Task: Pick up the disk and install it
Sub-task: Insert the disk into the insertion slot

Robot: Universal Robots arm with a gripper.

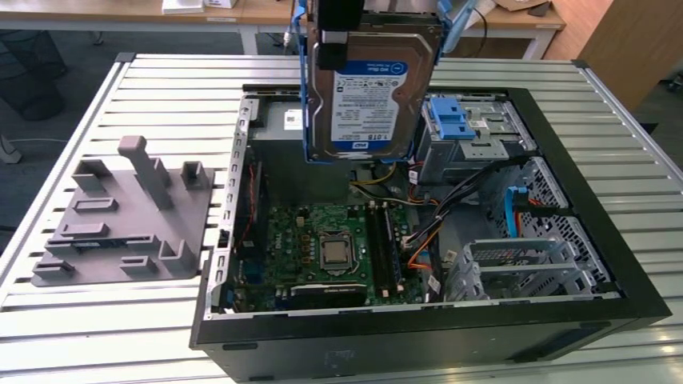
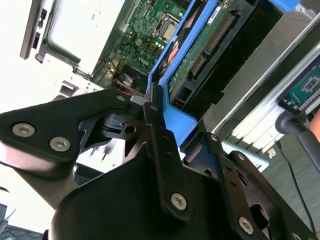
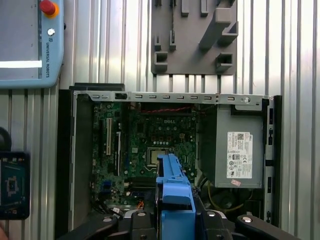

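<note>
The disk [image 1: 372,88] is a silver hard drive with a white-and-blue label, clipped in a blue plastic carrier [image 3: 175,197]. It hangs upright above the back half of the open computer case [image 1: 597,240]. My gripper [image 1: 333,44] is shut on the carrier's top edge. In the first wrist view the gripper [image 3: 175,220] has a black finger on each side of the blue frame. In the second wrist view the gripper [image 2: 157,112] clamps the carrier [image 2: 172,115], and the disk's circuit-board side [image 2: 200,55] shows.
Inside the case are the green motherboard [image 1: 331,248], a grey power supply box [image 3: 239,152], a blue-fronted drive bay [image 1: 459,120] and a metal drive cage [image 1: 523,264]. A grey fixture block [image 1: 123,216] stands on the slatted table at the exterior view's left. A teach pendant [image 3: 30,40] lies beside the case.
</note>
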